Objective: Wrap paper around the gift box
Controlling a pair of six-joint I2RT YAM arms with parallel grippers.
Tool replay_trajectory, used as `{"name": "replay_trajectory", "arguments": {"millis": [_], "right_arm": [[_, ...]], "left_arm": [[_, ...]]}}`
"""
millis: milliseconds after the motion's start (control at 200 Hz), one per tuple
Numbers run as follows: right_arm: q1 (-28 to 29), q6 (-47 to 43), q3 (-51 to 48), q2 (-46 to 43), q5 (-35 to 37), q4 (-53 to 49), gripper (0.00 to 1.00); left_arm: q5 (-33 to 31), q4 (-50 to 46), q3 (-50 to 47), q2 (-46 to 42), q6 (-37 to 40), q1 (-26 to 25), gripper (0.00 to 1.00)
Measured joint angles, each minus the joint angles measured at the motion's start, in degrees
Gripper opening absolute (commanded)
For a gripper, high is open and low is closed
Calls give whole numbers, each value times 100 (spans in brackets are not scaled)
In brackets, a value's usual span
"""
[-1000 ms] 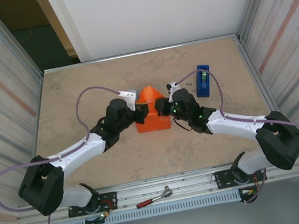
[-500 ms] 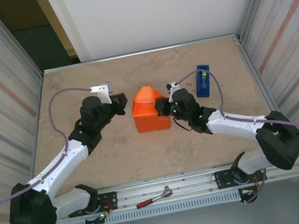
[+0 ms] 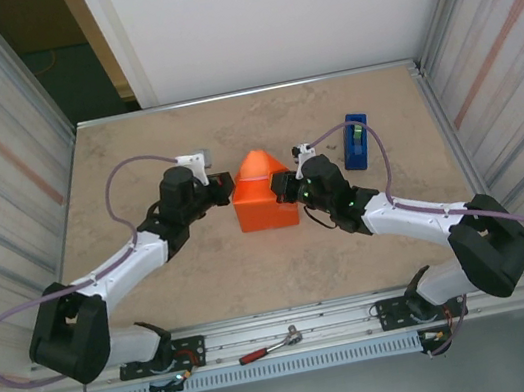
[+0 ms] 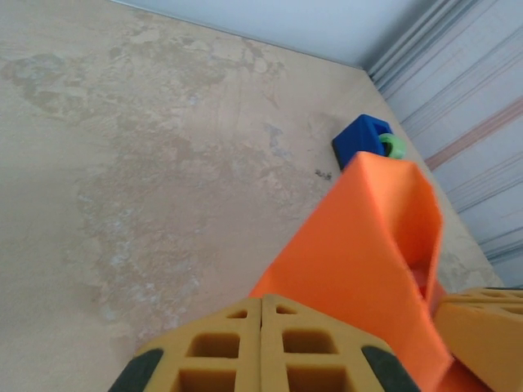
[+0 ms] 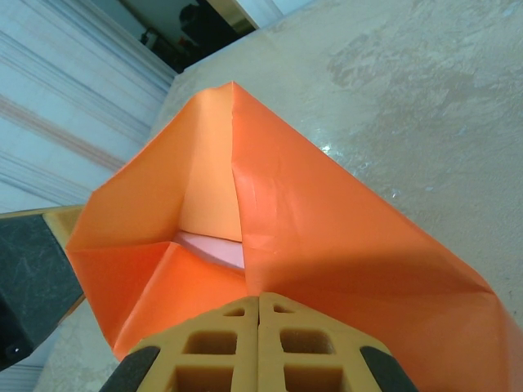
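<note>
Box (image 5: pixel 214 245) in sight: my right wrist camera looks straight into an open end of the wrapping and catches a pale pink sliver lying flat at the bottom of an orange pocket. From overhead a thin strip of it shows. Up there I get a blocky orange parcel in the middle of the table (image 3: pixel 133 158), with a pointed flap standing up at its far end.

My left gripper (image 3: pixel 225 190) is at the parcel's left side, fingers pressed flat together, with the paper just to their right. My right gripper (image 3: pixel 279 189) is at the right side, also pressed together, tips up against the paper. Whether a fold is caught between them, I cannot tell.

My left wrist camera looks along the raised flap and picks up the blue dispenser (image 4: pixel 364 140) behind its peak, with a green roll (image 4: pixel 395 147) poking out. Overhead, it stands on the right, apart from the parcel.

The paper is smooth and bright, plain orange, with sharp creases meeting at a ridge above the pocket. The box edge looks matte and straight. My finger pads are yellow-orange with square cut-outs. The tabletop is tan and mottled like stone. A ratchet (image 3: pixel 269 348) lies on the metal rail at the near edge.
</note>
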Motion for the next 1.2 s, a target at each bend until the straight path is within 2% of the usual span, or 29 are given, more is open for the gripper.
{"name": "replay_trajectory", "arguments": {"millis": [291, 576, 757, 922, 1203], "right_arm": [[0, 2, 0, 0, 0, 0, 0], [0, 2, 0, 0, 0, 0, 0], [4, 2, 20, -20, -4, -57, 0], [-13, -2, 267, -20, -70, -529, 0], [-402, -138, 907, -9, -699, -1711, 0]], "left_arm": [[-94, 116, -129, 0, -26, -625, 2], [-389, 404, -264, 0, -114, -800, 2], [-667, 450, -267, 28, -105, -1025, 11], [-887, 367, -170, 81, -35, -1165, 14], [-1062, 240, -39, 184, 181, -1213, 14]]}}
